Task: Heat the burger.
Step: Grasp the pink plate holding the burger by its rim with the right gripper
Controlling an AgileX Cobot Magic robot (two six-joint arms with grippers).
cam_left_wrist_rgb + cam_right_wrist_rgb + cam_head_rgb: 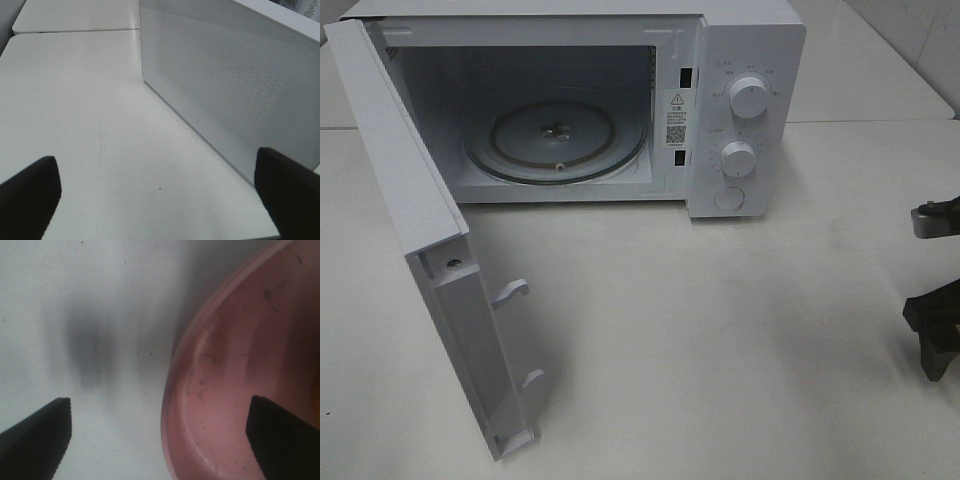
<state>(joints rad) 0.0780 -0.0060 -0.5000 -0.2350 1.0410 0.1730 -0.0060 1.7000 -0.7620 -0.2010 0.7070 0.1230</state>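
Above the pink dish [240, 365], the right gripper [159, 410] is straddling its rim, jaws spread wide; the left gripper [156, 160] is gaping beside the microwave door [225, 75]. Where the burger is lying cannot be told.

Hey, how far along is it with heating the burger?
Done: the microwave door stands open and the glass turntable has nothing on it. In hand: the right gripper is open, one finger over the pink dish and one outside its rim; the left gripper is open, holding nothing. Left: the burger shows in no view, so loading it, shutting the door and turning the knobs all remain.
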